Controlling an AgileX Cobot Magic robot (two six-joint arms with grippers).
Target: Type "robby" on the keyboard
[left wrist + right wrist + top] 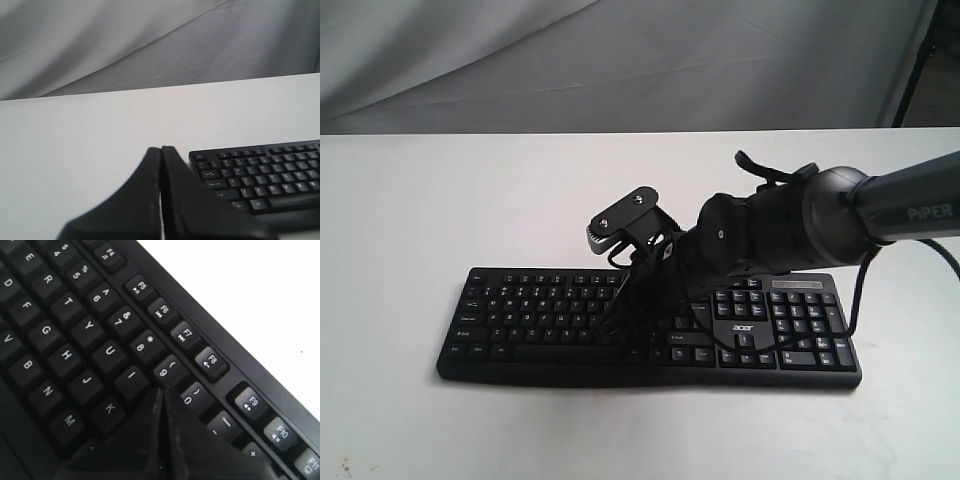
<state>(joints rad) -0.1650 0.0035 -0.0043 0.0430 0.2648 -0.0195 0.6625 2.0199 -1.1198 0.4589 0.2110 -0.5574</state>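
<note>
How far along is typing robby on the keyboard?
Done: cannot be told; no screen shows. In hand: the shut right gripper points at the keyboard between the I key and the 0 key, where O would sit, so probably the second letter. The left gripper, shut, hangs off the keyboard's end. Left: likely B, B, Y.

Exterior frontal, raised; wrist views near; all share keyboard.

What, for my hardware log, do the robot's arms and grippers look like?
The right arm is a dark grey tube marked "PiPER" in white, ending in a bulky black wrist with looping black cables and a black camera bracket. The left gripper and right gripper are black tapering wedges.
</note>
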